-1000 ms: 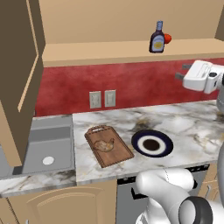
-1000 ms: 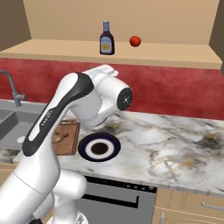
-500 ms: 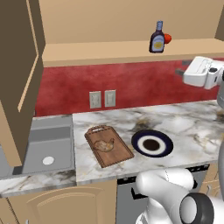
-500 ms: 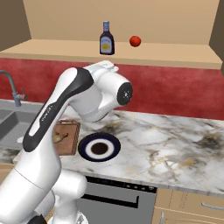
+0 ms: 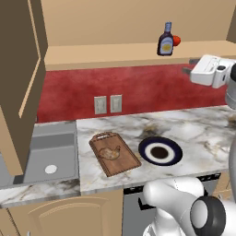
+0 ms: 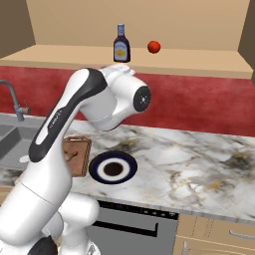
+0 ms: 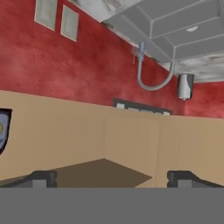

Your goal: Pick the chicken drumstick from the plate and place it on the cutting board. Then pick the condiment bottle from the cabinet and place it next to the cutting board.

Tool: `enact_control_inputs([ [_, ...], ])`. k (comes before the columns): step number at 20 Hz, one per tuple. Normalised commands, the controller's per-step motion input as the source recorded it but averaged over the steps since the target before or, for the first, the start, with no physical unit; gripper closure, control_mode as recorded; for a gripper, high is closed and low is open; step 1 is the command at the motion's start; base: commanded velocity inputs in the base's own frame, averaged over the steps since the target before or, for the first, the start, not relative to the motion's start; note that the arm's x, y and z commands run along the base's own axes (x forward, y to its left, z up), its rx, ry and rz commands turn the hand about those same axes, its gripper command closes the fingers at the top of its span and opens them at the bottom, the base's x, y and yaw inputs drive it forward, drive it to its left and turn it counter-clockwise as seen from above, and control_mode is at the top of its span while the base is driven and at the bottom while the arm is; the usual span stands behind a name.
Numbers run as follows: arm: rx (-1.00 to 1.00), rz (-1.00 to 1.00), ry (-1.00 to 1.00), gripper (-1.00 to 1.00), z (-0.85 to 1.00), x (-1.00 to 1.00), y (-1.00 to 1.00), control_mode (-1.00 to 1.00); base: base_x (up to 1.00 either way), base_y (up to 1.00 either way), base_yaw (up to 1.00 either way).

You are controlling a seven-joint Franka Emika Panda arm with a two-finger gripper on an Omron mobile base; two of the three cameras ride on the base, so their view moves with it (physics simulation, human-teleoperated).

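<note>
The chicken drumstick [image 5: 110, 152] lies on the reddish cutting board [image 5: 125, 165] on the marble counter. To the board's right sits the round navy plate [image 5: 144, 148], its brown centre bare; it shows too as the plate [image 6: 102, 175] beside the cutting board [image 6: 80, 158]. The dark condiment bottle [image 5: 166, 40] stands upright on the cabinet [image 5: 115, 55] shelf, next to a small red ball [image 5: 176, 40]. My gripper [image 5: 189, 67] hangs open and empty just below the shelf edge, right of the bottle. In the hand view the gripper [image 7: 113, 179] is wide open, and a sliver of the condiment bottle [image 7: 2, 131] shows at the left edge.
The cabinet's brown door [image 5: 18, 83] stands open at the left. A steel sink [image 5: 50, 156] lies left of the board, with its faucet [image 6: 15, 99] behind. Two wall outlets [image 5: 108, 104] sit on the red backsplash. My own arm [image 6: 94, 104] blocks the counter's left part in the right base view.
The hand has risen a little and edged left toward the shelf. Its jaws stayed open. Drumstick, plate and bottle have not moved.
</note>
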Motion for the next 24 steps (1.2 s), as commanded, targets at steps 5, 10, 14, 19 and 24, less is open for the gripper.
enact_control_inputs([
  [5,0.00,0.00,0.00,-1.00,0.10,0.13,0.00,-1.00,0.00,0.00,0.00],
  [10,0.01,0.00,0.00,-1.00,0.10,0.09,0.00,-1.00,0.00,0.00,0.00],
  [14,0.01,0.00,0.00,-1.00,0.10,0.07,0.00,-1.00,0.00,0.00,0.00],
  [19,0.00,0.00,0.00,-1.00,0.08,0.08,0.00,-1.00,0.00,0.00,0.00],
  [24,0.00,0.00,0.00,-1.00,0.08,0.09,0.00,-1.00,0.00,0.00,0.00],
])
